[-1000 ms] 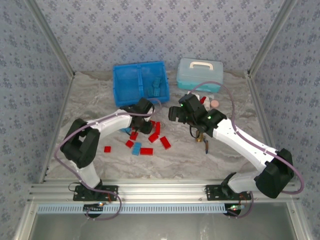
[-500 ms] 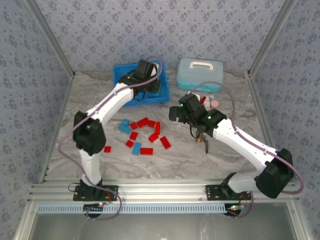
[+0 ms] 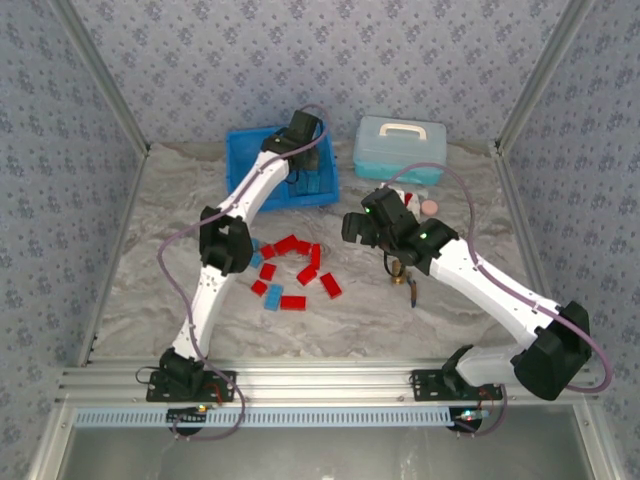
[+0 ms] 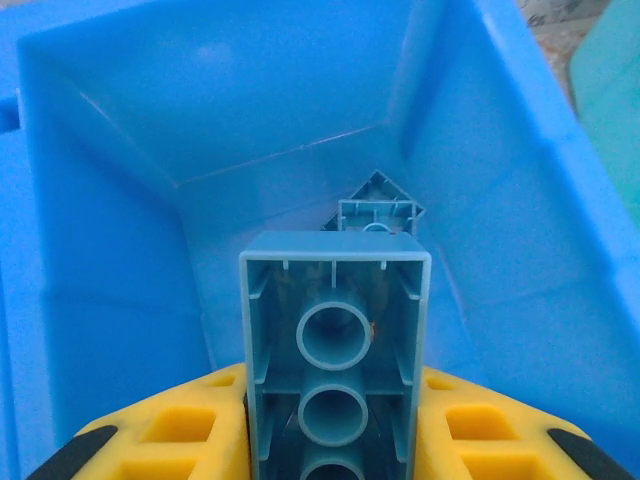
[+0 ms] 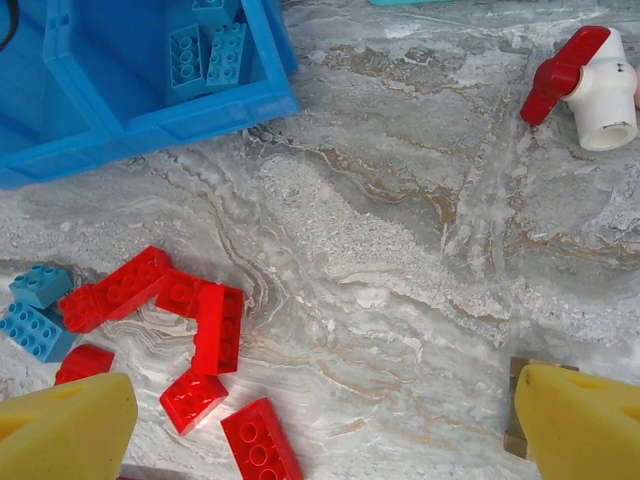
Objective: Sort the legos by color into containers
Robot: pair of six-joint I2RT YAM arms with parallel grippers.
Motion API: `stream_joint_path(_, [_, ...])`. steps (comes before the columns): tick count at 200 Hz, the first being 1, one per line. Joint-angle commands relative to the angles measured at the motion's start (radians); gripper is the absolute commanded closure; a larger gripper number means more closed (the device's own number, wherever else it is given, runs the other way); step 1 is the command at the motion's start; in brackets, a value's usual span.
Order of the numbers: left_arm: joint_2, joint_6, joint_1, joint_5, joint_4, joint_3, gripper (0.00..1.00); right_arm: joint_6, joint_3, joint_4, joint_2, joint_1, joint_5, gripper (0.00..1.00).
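My left gripper point(image 3: 300, 135) hangs over the right compartment of the bright blue tray point(image 3: 245, 165), shut on a light blue brick point(image 4: 335, 350) held hollow side toward the camera between the yellow fingers point(image 4: 170, 430). Below it, more light blue bricks point(image 4: 378, 212) lie in that compartment point(image 3: 312, 180). Red legos point(image 3: 300, 245) and a few blue ones point(image 3: 250, 258) lie scattered on the table in front of the tray. My right gripper point(image 3: 358, 225) hovers open just right of that pile; its wrist view shows red bricks point(image 5: 218, 328) and blue bricks point(image 5: 35, 330) at lower left.
A pale translucent lidded case point(image 3: 400, 148) stands right of the tray. A red-and-white valve point(image 5: 585, 85) lies near it, and a small brass fitting point(image 3: 403, 275) sits under my right arm. Patterned walls close in the table on three sides.
My left arm has swung from the brick pile up and back to the tray's right compartment, carrying the light blue brick. The right arm has barely moved.
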Motion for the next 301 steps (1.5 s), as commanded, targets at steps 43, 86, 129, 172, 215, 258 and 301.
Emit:
stream_joint_path(43, [0.027,0.002,-0.002,-0.091,-0.003,0.063,0.53,0.023,-0.006,-0.013,-0.015,-0.005,0.020,0.00])
stream_joint_path(86, [-0.021,0.010,-0.002,-0.075,-0.028,0.120,0.46,0.020,0.008,-0.013,-0.003,-0.005,0.013,0.00])
stream_joint_path(129, [-0.250,0.016,-0.016,-0.031,-0.066,0.001,0.46,0.019,0.016,-0.017,-0.002,-0.005,0.016,0.00])
stream_joint_path(172, [-0.698,-0.013,-0.024,-0.030,0.126,-0.623,0.46,0.020,0.014,0.000,0.004,-0.006,0.005,0.00])
stream_joint_path(215, [-1.051,-0.104,-0.025,-0.079,0.183,-1.162,0.46,0.018,0.014,0.028,0.019,-0.003,-0.010,0.00])
stream_joint_path(258, [-1.213,-0.288,-0.030,0.019,0.172,-1.528,0.46,0.020,0.007,0.038,0.036,-0.002,-0.026,0.00])
stream_joint_path(301, [-1.298,-0.430,-0.174,0.046,0.221,-1.723,0.46,0.029,0.008,0.038,0.045,0.001,-0.032,0.00])
